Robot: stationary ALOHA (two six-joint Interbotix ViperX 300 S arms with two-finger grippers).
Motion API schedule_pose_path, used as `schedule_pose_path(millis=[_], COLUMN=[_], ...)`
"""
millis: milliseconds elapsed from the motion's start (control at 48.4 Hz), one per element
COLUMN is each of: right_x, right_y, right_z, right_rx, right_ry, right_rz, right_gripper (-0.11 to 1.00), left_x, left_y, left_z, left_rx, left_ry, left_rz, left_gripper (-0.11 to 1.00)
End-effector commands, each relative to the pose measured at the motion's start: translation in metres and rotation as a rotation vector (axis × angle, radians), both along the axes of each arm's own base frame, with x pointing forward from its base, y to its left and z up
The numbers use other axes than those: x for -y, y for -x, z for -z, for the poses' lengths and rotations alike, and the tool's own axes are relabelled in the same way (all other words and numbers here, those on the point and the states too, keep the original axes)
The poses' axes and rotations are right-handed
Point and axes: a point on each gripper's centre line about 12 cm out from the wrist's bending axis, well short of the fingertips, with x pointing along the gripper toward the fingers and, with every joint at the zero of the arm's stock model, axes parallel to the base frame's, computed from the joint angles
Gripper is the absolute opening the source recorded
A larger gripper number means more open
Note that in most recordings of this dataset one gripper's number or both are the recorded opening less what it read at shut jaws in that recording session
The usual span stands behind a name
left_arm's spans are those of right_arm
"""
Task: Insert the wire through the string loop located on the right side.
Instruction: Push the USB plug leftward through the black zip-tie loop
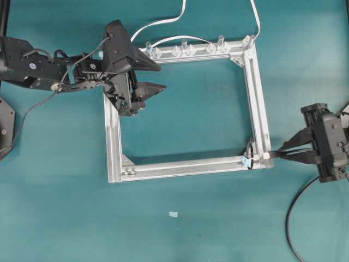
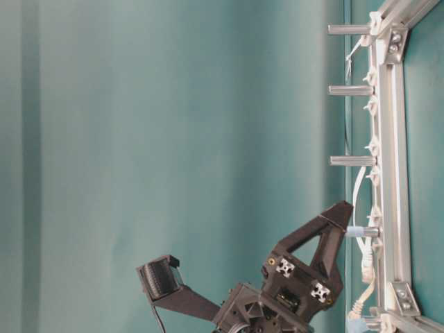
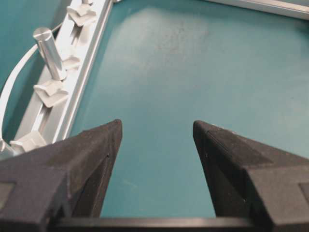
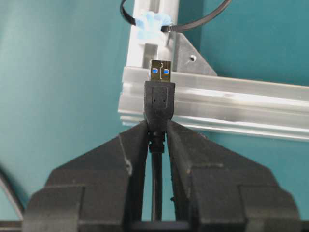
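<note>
My right gripper [image 4: 157,129] is shut on the wire's dark plug [image 4: 159,99], and the metal tip [image 4: 160,70] points at the corner of the aluminium frame [image 4: 231,104]. The string loop [image 4: 183,28] with its light-blue bit [image 4: 152,21] lies just beyond the tip, past the rail. From overhead, the right gripper [image 1: 283,156] holds the plug [image 1: 271,156] against the frame's lower right corner, a short way right of the string loop [image 1: 250,154]. The wire [image 1: 294,218] trails down behind it. My left gripper [image 1: 162,78] [image 3: 157,128] hangs open and empty over the frame's upper left.
The square aluminium frame [image 1: 256,93] lies on the teal table. Clear clips and metal posts [image 3: 48,48] line its top rail, with a white flat cable [image 1: 163,22] threaded along them. A small pale scrap [image 1: 173,214] lies below the frame.
</note>
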Motion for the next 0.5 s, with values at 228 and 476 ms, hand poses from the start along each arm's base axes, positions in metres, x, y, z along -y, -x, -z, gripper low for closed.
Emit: schedule_pose_path(millis=[228,476], right_x=[-0.004,-0.009], right_y=[-0.034,-0.055], right_z=[-0.011,-0.010], right_rx=[0.022,0.009], right_ry=[0.006,0.012], right_rz=[0.017,0.017], right_gripper=[0.17,0.17], left_x=[0.006,0.009], left_y=[-0.005,-0.005], left_z=[-0.014,-0.013], left_rx=[0.041,0.039], left_ry=[-0.013,-0.013], left_rz=[0.021,0.029], left_gripper=[0.67,0.67])
